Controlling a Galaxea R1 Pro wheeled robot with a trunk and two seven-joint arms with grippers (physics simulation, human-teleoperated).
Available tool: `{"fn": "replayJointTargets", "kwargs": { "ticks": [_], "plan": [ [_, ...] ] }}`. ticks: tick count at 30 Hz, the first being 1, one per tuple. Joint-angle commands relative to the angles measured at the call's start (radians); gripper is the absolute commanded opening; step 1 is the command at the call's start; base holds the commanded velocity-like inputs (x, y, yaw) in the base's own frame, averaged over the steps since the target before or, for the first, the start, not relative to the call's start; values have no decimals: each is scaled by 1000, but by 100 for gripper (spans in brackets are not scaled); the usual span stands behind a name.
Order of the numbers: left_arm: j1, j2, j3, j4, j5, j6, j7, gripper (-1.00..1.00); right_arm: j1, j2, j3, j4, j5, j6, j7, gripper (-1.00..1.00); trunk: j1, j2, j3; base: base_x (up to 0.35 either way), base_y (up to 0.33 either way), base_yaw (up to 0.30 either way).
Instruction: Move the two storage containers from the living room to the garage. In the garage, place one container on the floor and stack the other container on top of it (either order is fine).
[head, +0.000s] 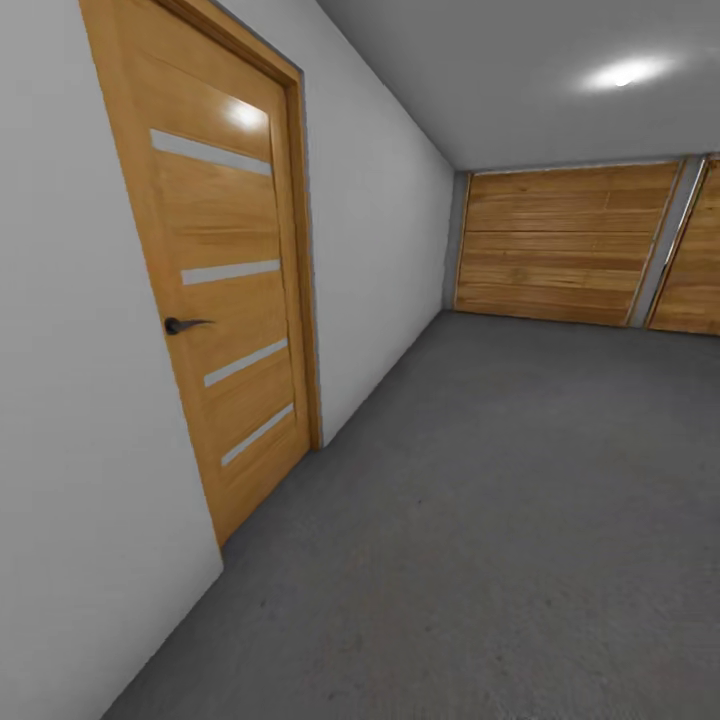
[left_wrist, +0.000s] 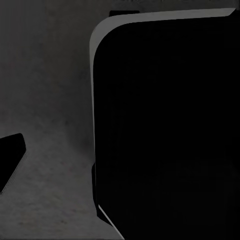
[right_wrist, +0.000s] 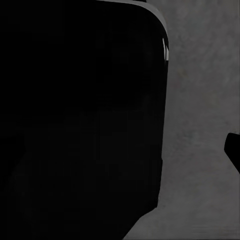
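The storage containers are out of view. I am in the garage: the dark grey speckled concrete floor (head: 520, 500) stretches ahead between pale grey walls. In the left wrist view one dark fingertip (left_wrist: 11, 159) juts in at the frame edge over the floor (left_wrist: 50, 100), far out to the side, with nothing held. In the right wrist view a dark fingertip (right_wrist: 234, 150) likewise sits at the frame edge over the floor (right_wrist: 200, 100). The robot's black body (left_wrist: 165, 125) blocks much of each wrist view (right_wrist: 80, 120).
An orange wooden door (head: 230, 300) with a black handle (head: 183, 324) stands shut in the left wall, close by. Two wide orange wooden garage doors (head: 560, 245) close the far end. A ceiling light (head: 625, 72) glows overhead.
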Motion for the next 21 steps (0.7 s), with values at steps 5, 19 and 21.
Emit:
{"fn": "replayJointTargets", "kwargs": {
  "ticks": [5,19,21],
  "plan": [
    [0,0,0,0,1,-1,0,100,0,0,0,0,0,-3,0,100,0,0,-1,0,0,-248],
    [0,0,0,0,1,-1,0,100,0,0,0,0,0,-3,0,100,0,0,-1,0,0,-241],
    [0,0,0,0,1,-1,0,100,0,0,0,0,0,-3,0,100,0,0,-1,0,0,-232]
  ]
}}
